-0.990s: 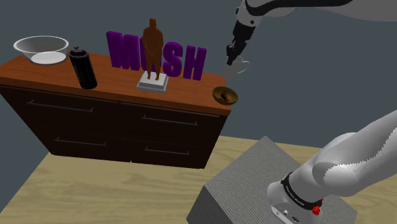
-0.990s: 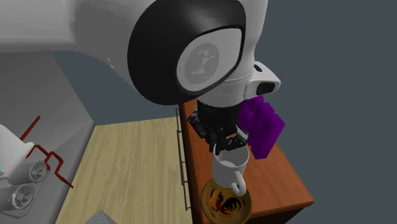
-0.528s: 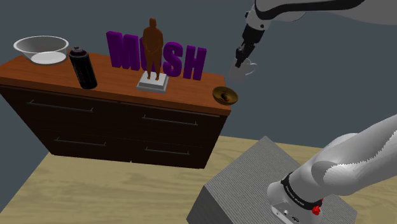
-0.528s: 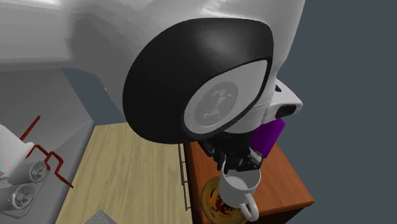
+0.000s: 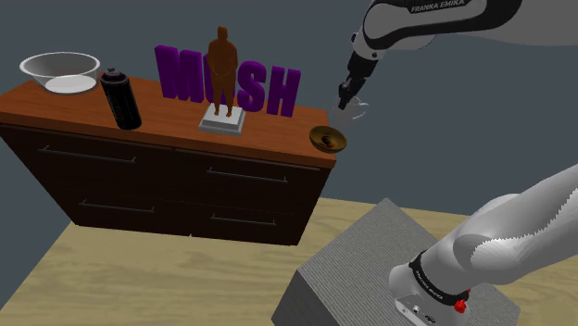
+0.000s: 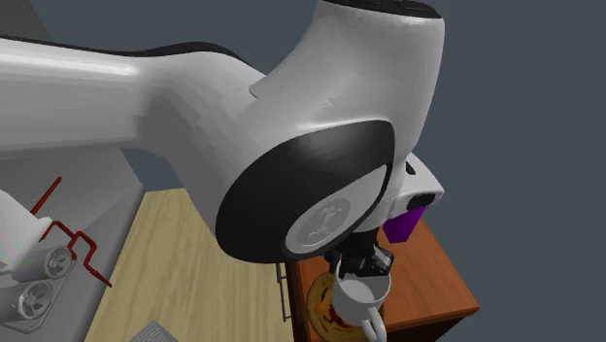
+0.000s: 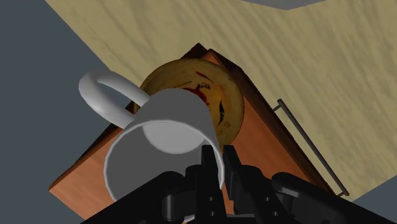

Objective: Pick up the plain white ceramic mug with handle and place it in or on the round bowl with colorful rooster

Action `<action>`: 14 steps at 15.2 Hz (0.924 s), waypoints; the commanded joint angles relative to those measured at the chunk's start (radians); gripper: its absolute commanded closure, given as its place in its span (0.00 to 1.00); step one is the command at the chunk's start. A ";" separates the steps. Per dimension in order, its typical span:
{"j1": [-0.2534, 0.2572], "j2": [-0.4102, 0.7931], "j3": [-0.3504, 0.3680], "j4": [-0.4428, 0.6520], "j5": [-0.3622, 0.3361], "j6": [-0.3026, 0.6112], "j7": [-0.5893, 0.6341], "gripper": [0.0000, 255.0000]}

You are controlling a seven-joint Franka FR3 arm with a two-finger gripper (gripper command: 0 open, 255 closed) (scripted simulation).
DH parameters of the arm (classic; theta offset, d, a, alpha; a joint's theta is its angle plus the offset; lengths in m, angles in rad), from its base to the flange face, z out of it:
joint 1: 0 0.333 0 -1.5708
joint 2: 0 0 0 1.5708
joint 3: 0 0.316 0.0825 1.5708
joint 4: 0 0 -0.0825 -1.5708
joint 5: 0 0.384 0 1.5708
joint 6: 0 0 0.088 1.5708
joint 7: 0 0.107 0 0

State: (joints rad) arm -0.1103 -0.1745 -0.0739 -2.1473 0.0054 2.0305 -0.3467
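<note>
Tool (image 7: 216, 158) clenched on mug (image 7: 159, 143) rim; mug hangs just above bowl (image 7: 226, 105) at dresser (image 7: 270, 143) corner, handle out past the edge. Seems slightly off-centre, hard to judge. I'd centre it, lower slowly, let go only once it rests inside

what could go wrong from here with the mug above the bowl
1. The gripper pinches only the rim of the mug, so the mug might swing or slip.
2. The bowl sits at the corner of the dresser; a bump could push it off the edge.
</note>
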 commanded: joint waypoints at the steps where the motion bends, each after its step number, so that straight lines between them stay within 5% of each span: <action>1: 0.000 0.005 -0.001 -0.025 0.001 0.030 -0.001 1.00; 14: 0.000 0.047 -0.002 -0.107 0.005 0.154 -0.006 1.00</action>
State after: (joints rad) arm -0.1104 -0.1282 -0.0760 -2.2538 0.0099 2.1833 -0.3525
